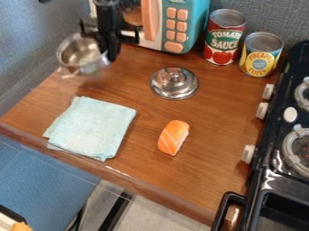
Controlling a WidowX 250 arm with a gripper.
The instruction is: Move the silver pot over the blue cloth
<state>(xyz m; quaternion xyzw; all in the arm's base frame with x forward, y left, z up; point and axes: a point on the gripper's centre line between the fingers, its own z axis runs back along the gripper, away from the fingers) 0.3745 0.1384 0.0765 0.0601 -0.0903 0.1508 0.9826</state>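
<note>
The brown wooden worktop (217, 113) carries a folded cloth (93, 128), sushi (174, 137), a lid (174, 83), a microwave (175, 27), and, side by side, a red can (224, 37) and a yellow can (261, 54).

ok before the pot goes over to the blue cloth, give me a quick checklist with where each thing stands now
1. Silver pot held by the gripper: ok, it looks gripped at its right side in the picture.
2. Pot above the blue cloth: not ok, it is off toward the counter's upper left corner.
3. Cloth free of other things: ok, nothing rests on it.
4. Metal lid and sushi piece off the cloth: ok, both lie to its right in the picture.
5. Pot level enough to set down: cannot tell from this angle.
</note>
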